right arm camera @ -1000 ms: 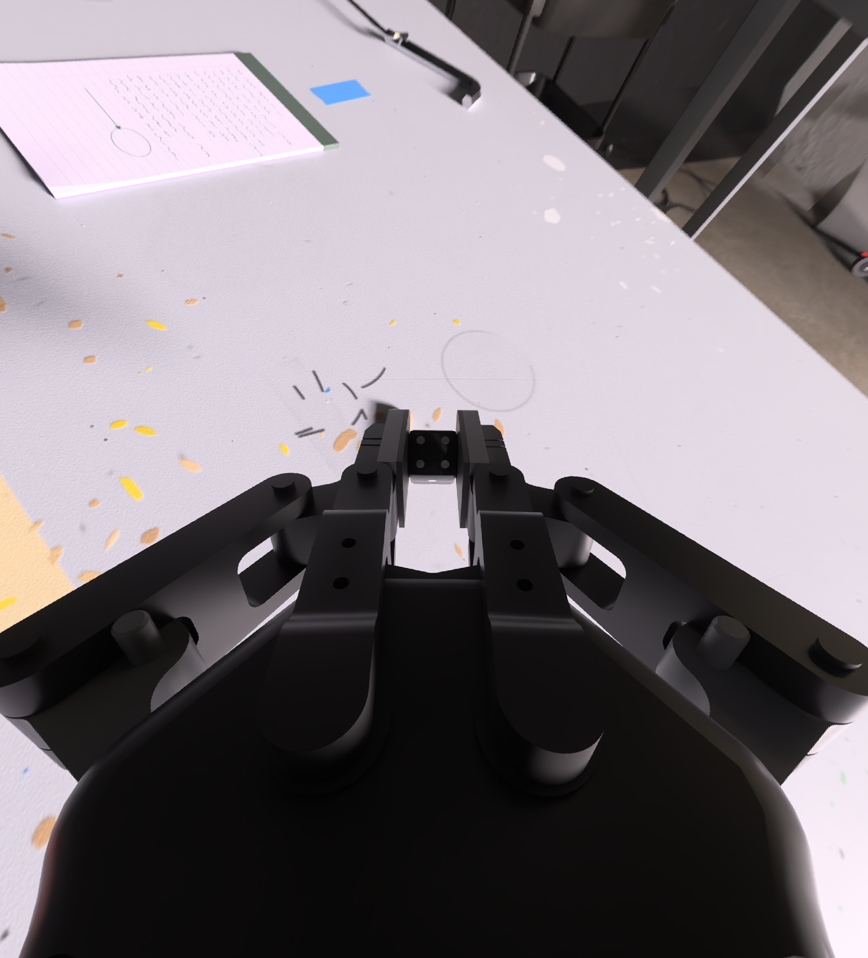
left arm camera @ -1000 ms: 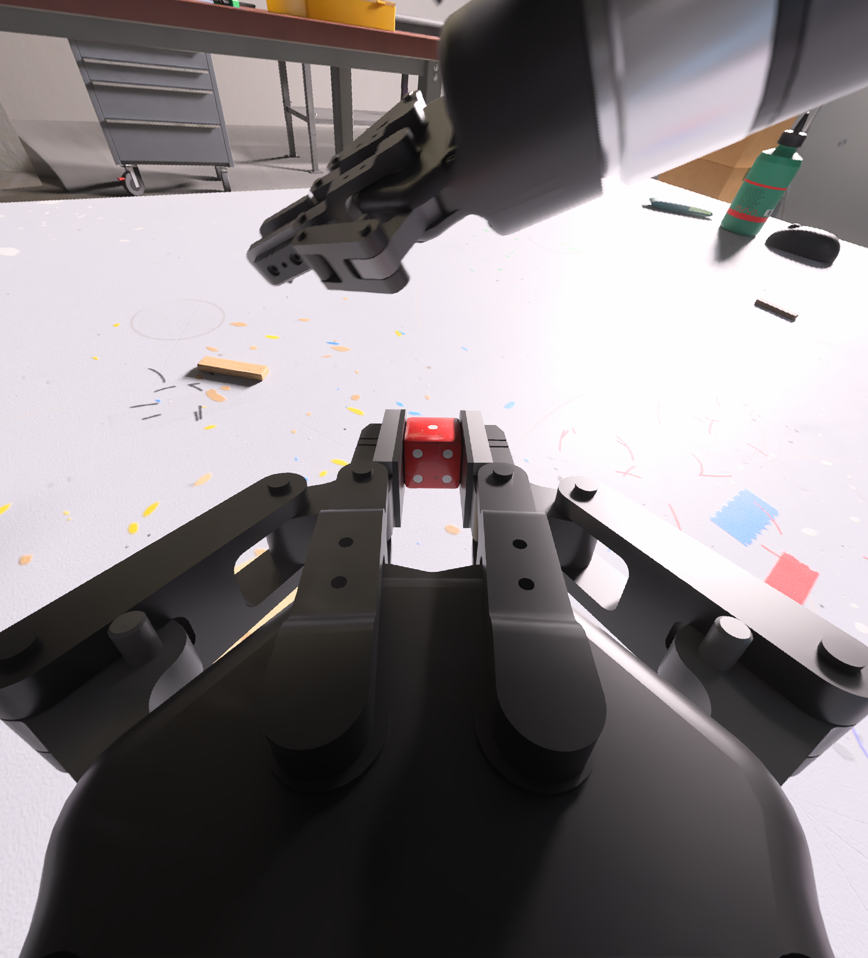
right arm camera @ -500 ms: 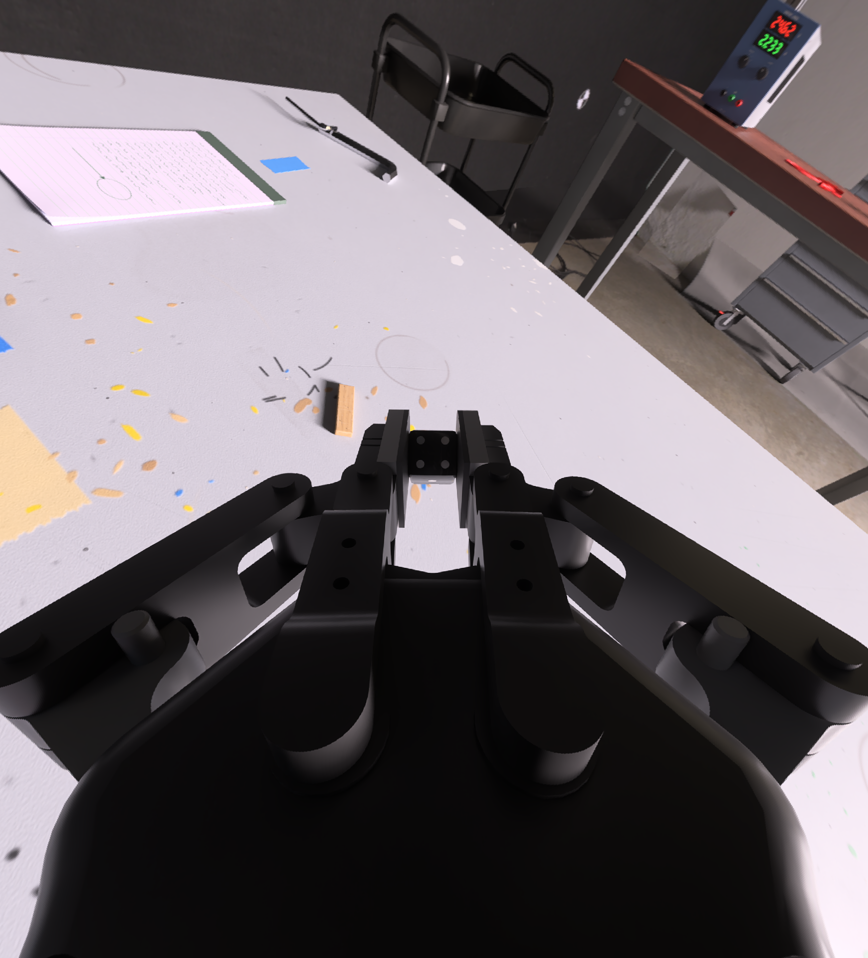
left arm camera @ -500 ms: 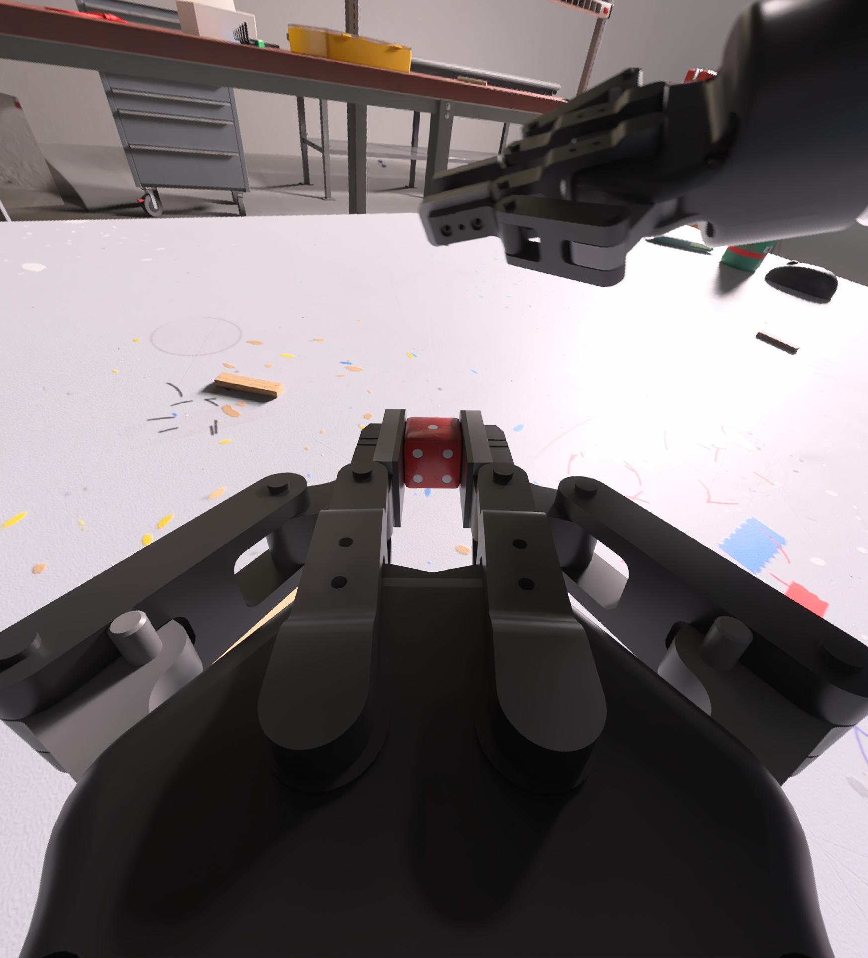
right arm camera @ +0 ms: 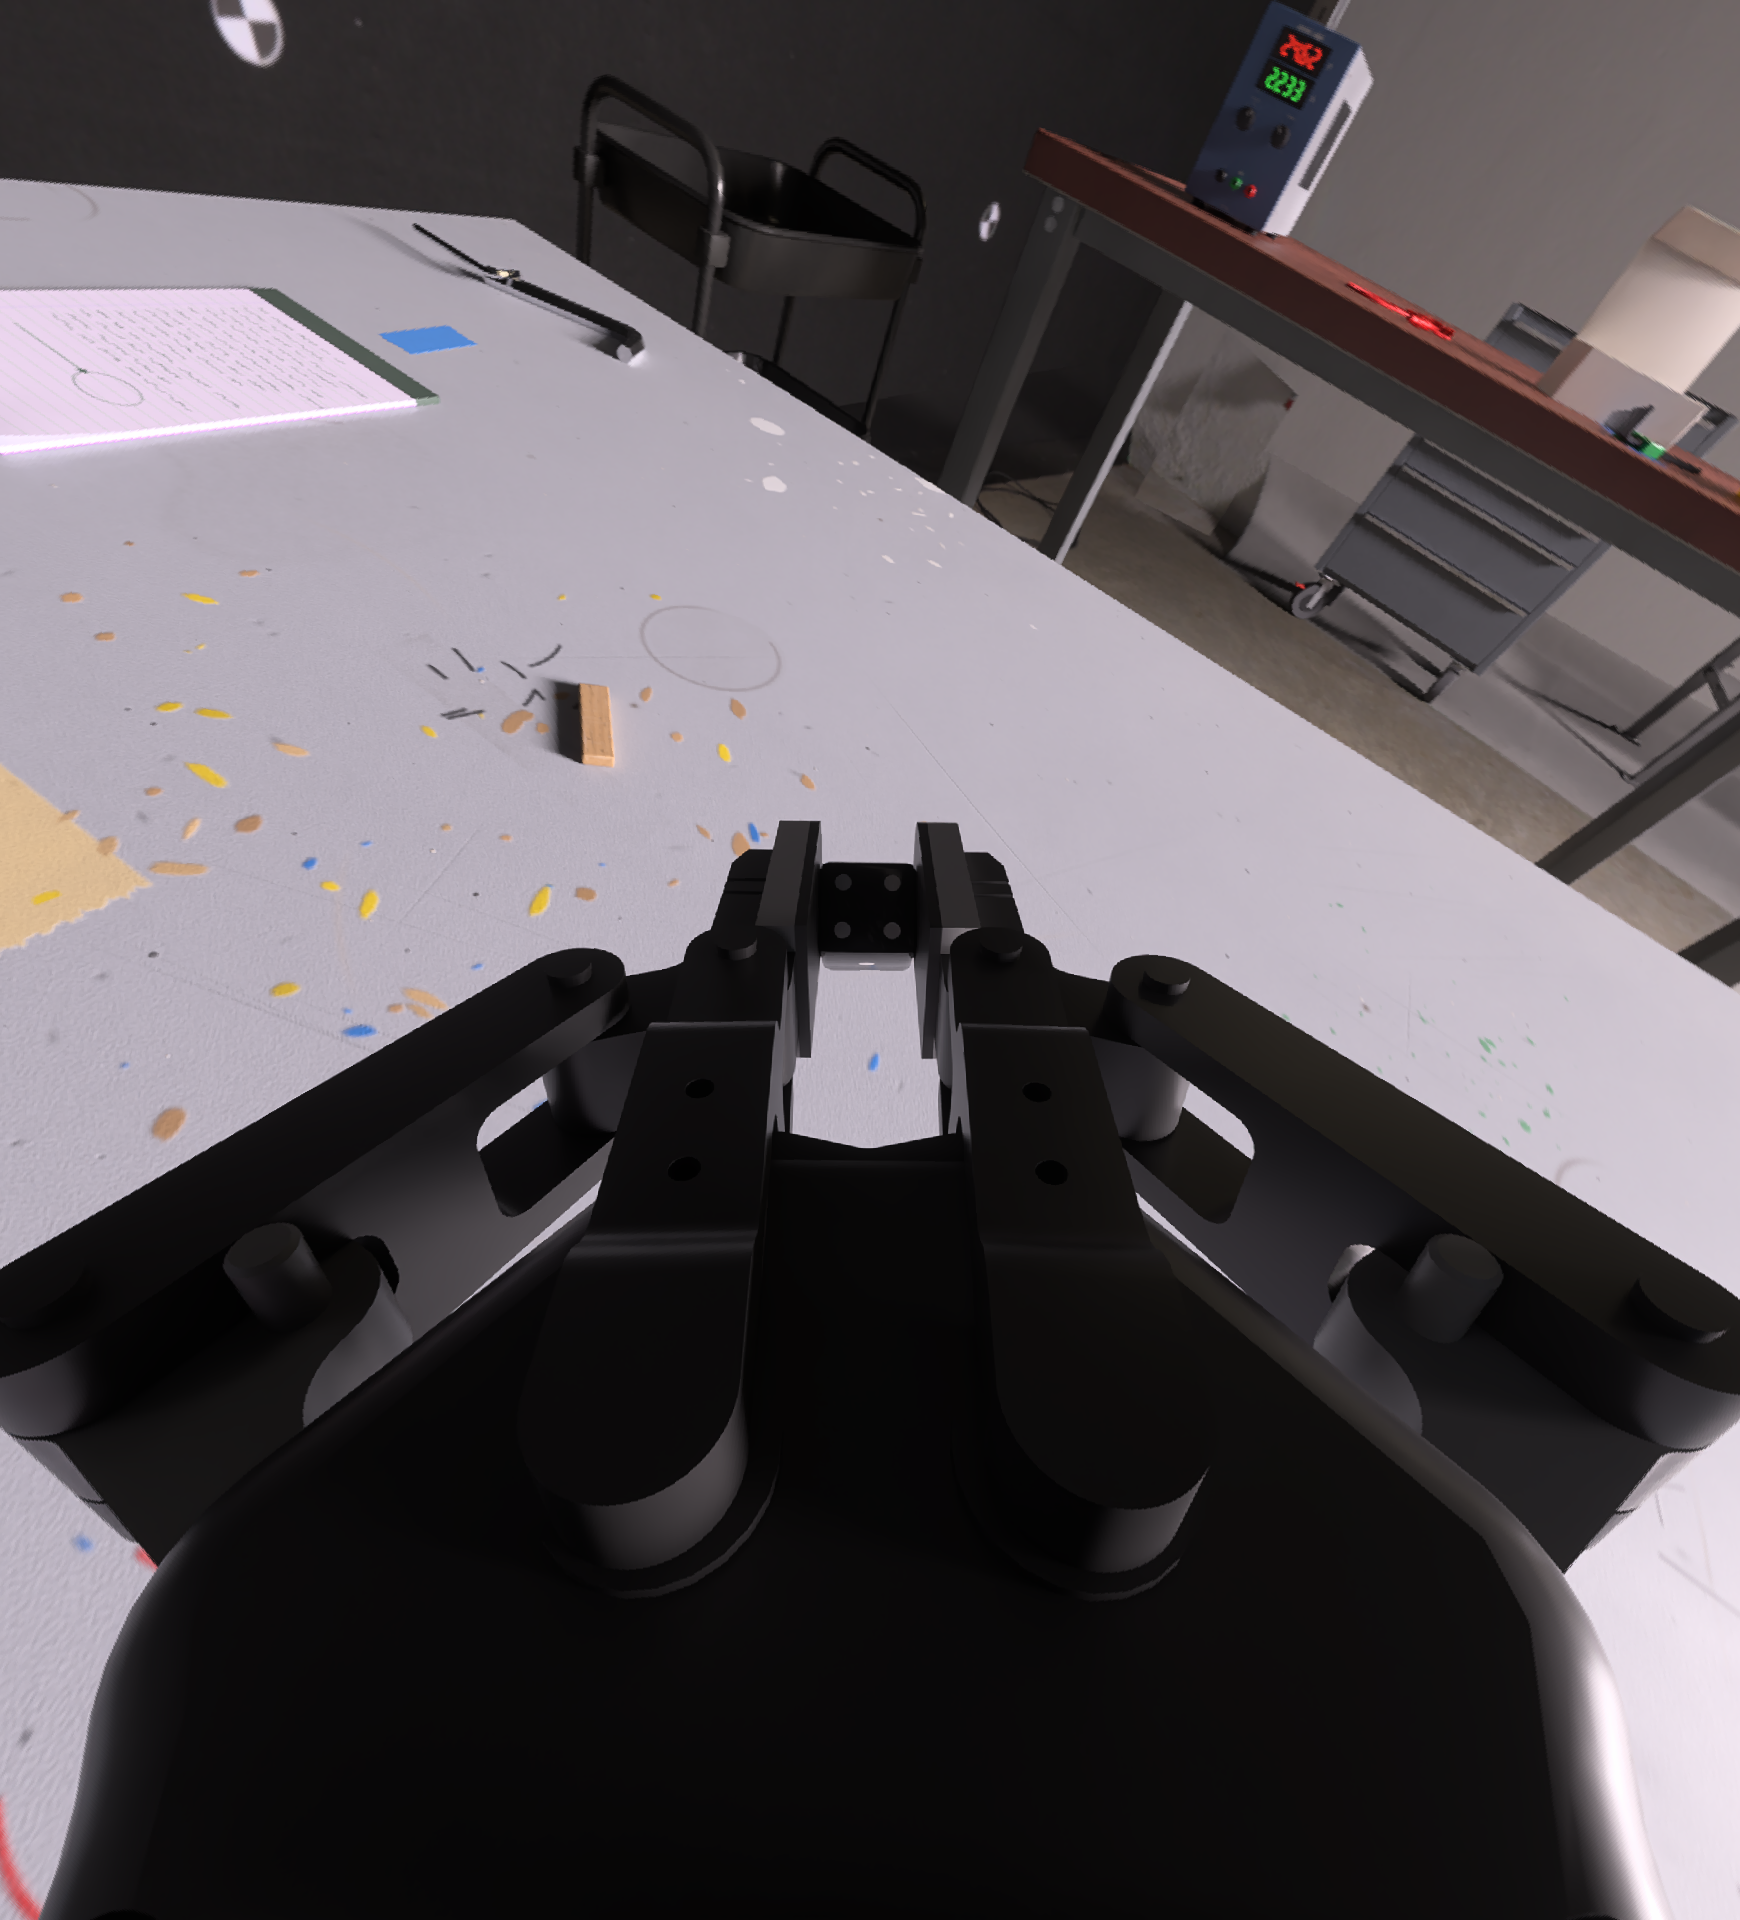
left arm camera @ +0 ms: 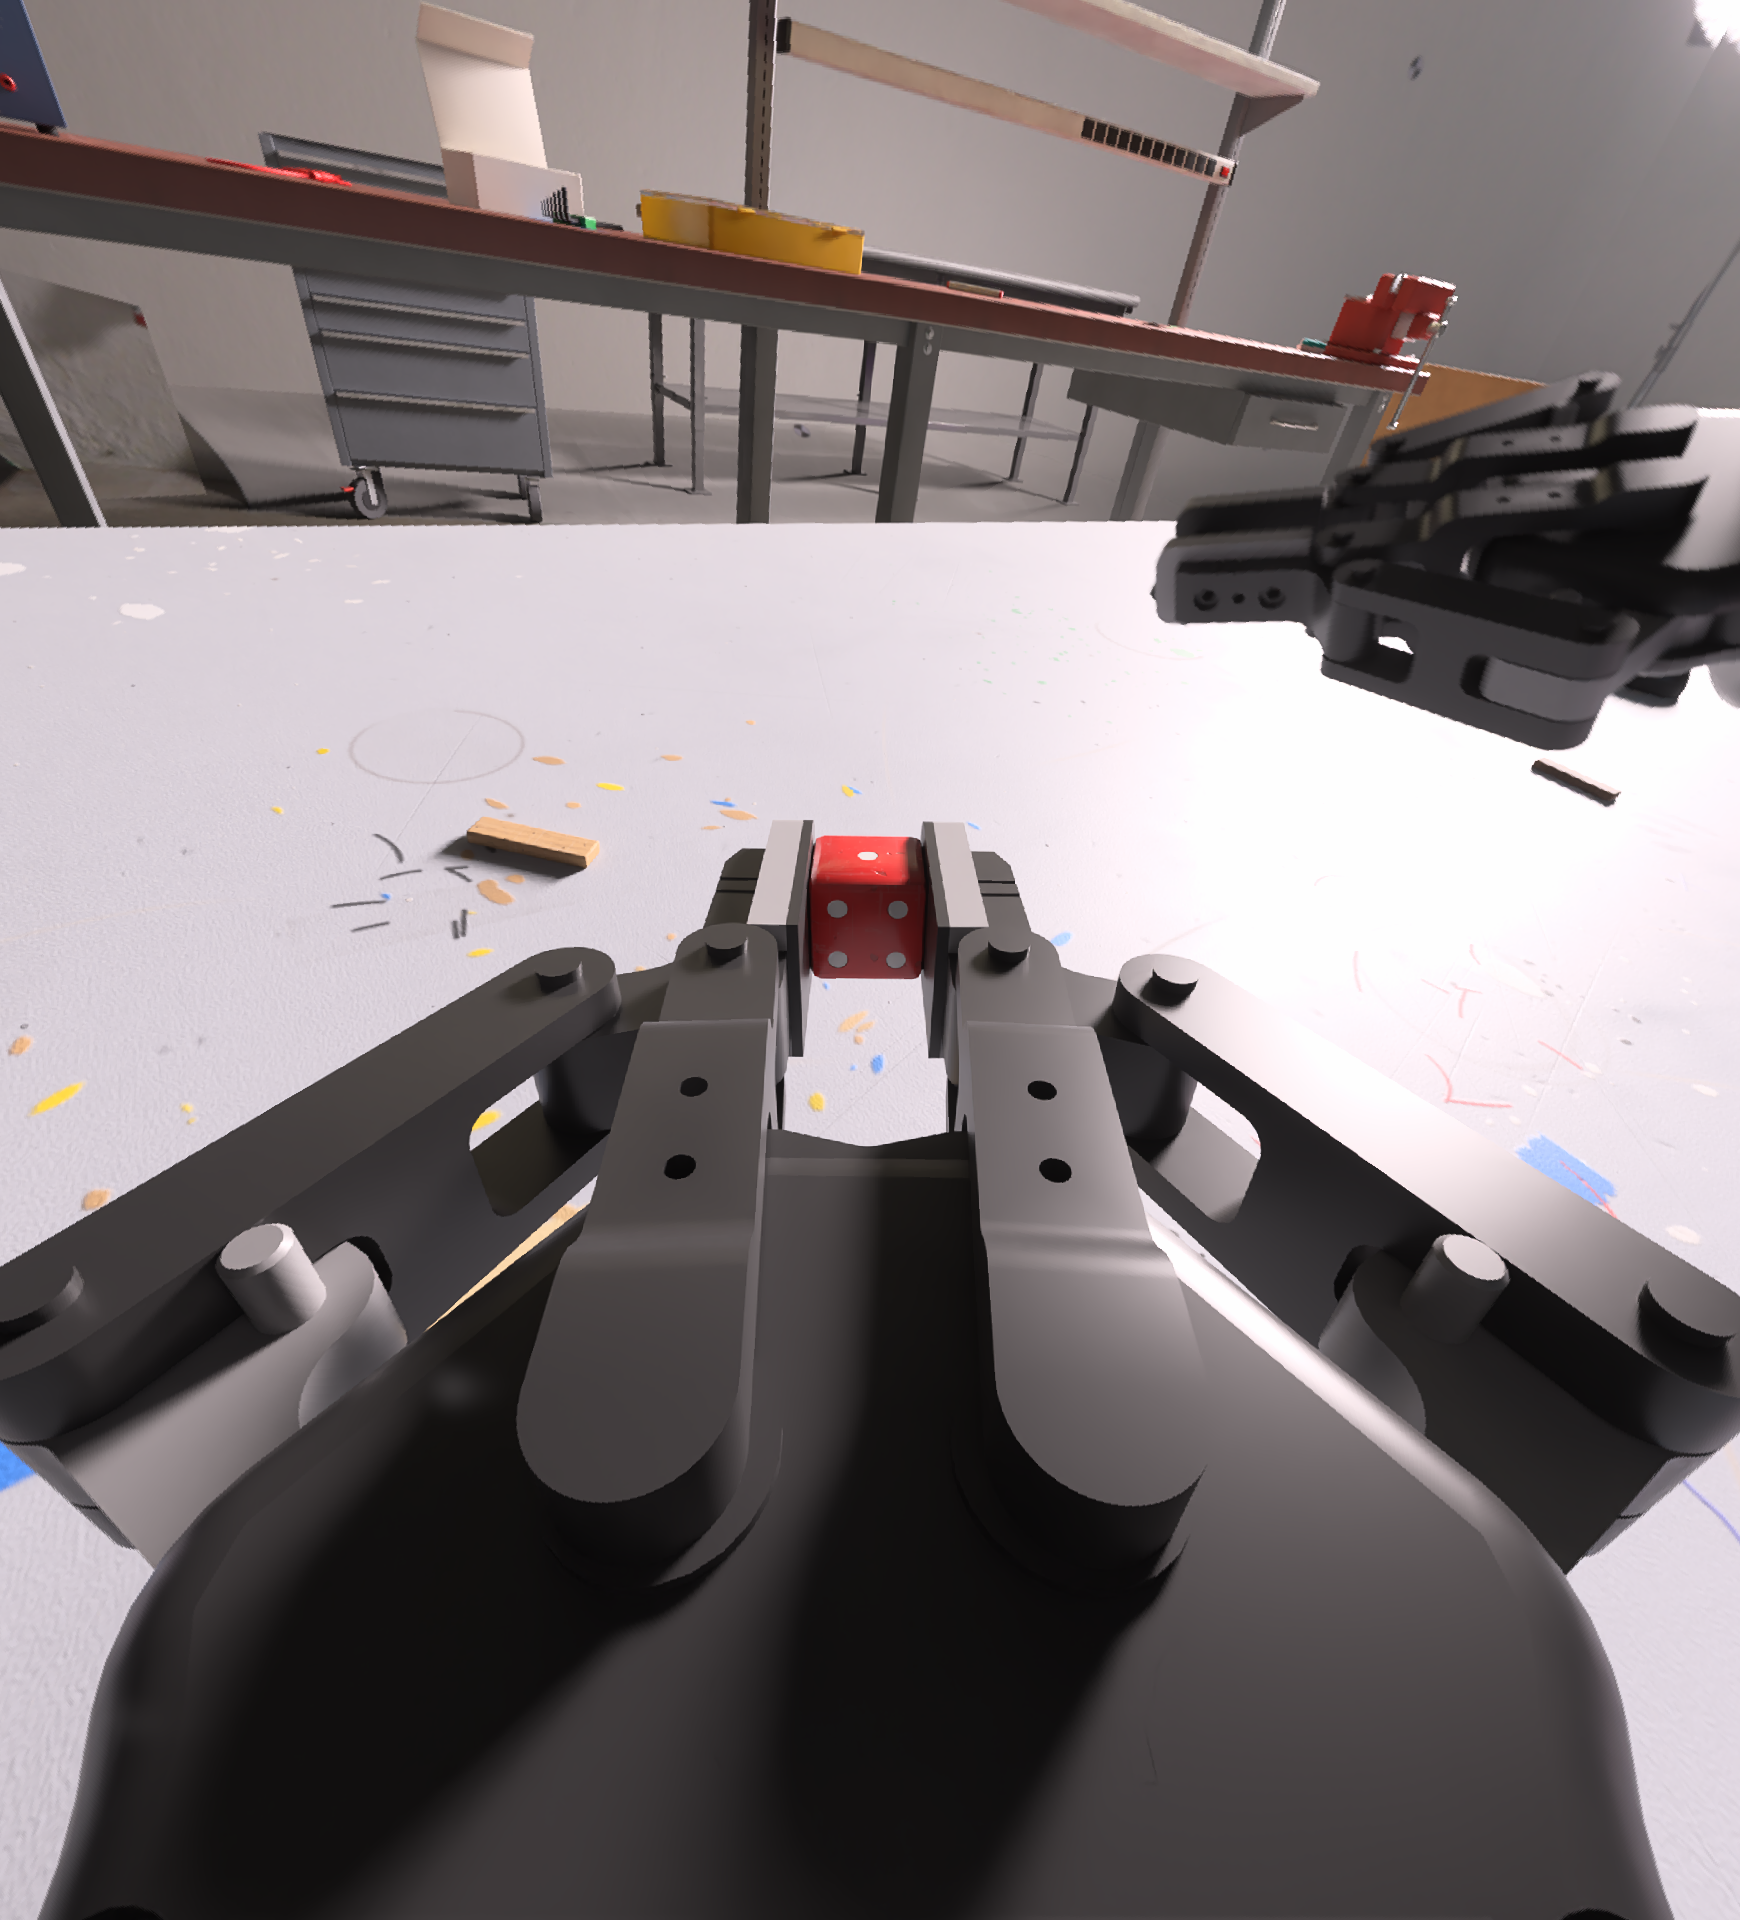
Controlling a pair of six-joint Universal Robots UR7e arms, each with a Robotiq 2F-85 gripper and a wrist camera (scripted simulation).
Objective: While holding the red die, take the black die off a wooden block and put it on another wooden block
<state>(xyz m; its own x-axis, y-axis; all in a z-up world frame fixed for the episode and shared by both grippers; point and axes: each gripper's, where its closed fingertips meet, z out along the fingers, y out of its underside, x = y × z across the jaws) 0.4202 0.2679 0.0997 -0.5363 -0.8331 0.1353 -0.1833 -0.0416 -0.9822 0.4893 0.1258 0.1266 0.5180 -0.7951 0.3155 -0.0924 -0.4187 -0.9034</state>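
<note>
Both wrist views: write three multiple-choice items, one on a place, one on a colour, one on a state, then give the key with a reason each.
1. Where is the black die?
A. on a wooden block
B. between the right gripper's fingers
C. on the notepad

2. What colour is the die in the left gripper?
A. red
B. green
C. white

3. What lies on the light wooden block on the table?
A. the black die
B. the red die
C. nothing

Key: 1 B, both pads press the die, held above the table. 2 A, a red cube with white pips sits between the fingers. 3 C, its top is bare in both views.
</note>
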